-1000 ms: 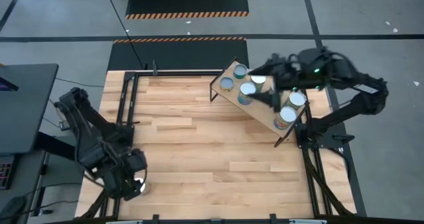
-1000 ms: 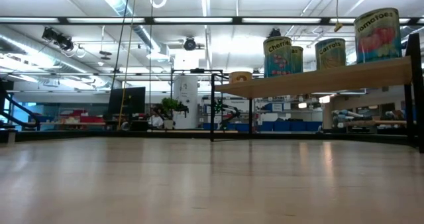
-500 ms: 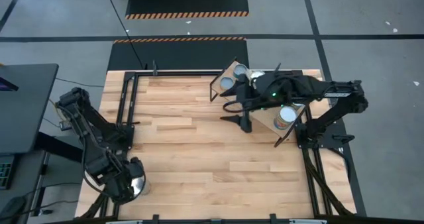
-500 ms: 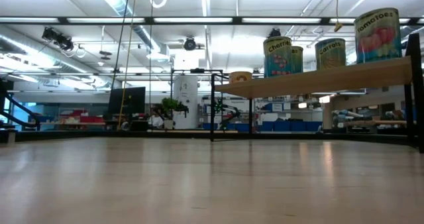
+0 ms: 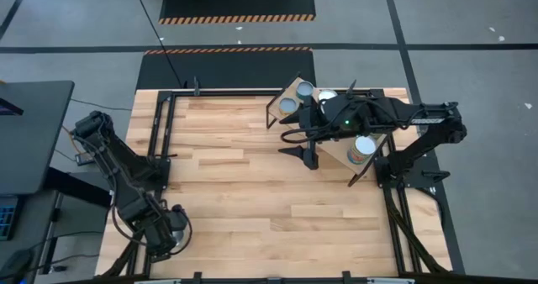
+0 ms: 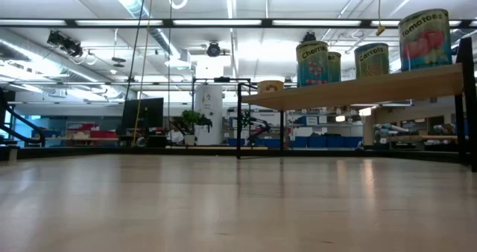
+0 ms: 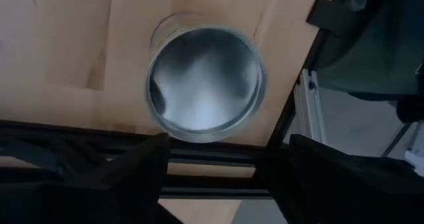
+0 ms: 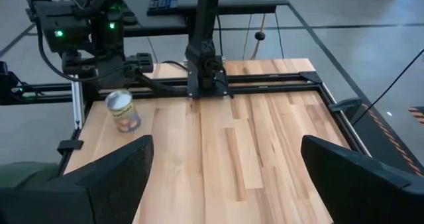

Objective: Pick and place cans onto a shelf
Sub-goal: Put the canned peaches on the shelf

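Your table [image 5: 244,191] is a light plank top of butcher-block wood strips, edged by a thin black metal frame. On its far right part stands the shelf [image 5: 332,154], a rectangular light-wood board on thin black legs, turned at an angle. On that board you have several small cylindrical cans with shiny round tops: one [image 5: 362,147] near its nearer end, two [image 5: 288,106] at its farther end, others hidden under the right arm. From table height, five labelled cans stand upright in a row on the board, a red "tomatoes" one [image 6: 425,37] at the right end.

One more can [image 7: 205,83], its smooth silver lid facing up, stands at the near left corner of the table, close to the frame. Your left gripper [image 7: 222,161] hangs right above it with jaws spread, gripping nothing.

Your right gripper [image 5: 301,152] hovers over the table just beside the shelf's left edge, jaws wide apart and empty.
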Motion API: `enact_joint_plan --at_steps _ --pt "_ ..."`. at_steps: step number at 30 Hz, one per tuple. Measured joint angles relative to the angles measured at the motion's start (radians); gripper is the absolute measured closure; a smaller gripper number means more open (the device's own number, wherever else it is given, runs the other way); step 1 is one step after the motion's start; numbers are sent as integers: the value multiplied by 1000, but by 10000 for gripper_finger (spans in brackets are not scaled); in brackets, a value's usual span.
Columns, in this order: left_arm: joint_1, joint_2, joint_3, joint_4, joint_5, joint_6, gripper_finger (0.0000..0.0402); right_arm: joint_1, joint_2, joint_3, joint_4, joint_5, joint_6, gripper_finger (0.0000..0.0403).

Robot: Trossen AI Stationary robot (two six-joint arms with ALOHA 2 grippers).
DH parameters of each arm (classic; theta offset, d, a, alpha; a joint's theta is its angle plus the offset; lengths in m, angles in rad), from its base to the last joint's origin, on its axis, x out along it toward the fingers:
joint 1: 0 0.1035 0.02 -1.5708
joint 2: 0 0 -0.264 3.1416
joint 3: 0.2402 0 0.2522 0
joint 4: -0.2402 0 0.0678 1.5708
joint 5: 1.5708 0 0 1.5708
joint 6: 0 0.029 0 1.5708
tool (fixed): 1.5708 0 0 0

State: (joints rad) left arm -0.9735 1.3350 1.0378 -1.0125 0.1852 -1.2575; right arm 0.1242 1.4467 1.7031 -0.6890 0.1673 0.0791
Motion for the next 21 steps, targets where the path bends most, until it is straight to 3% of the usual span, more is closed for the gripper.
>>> enact_joint_plan --at_steps 6,11,16,21 --pt "15 3 0 -17 -63 13 89 0 6 0 -16 1 0 11" --pt "38 4 92 -48 11 -48 92 -7 7 0 -13 45 8 11" --pt "-45 4 160 -43 -196 -38 93 -36 7 0 0 48 34 11" --pt "-62 9 123 -55 -195 -105 88 -53 8 0 -34 2 52 9"
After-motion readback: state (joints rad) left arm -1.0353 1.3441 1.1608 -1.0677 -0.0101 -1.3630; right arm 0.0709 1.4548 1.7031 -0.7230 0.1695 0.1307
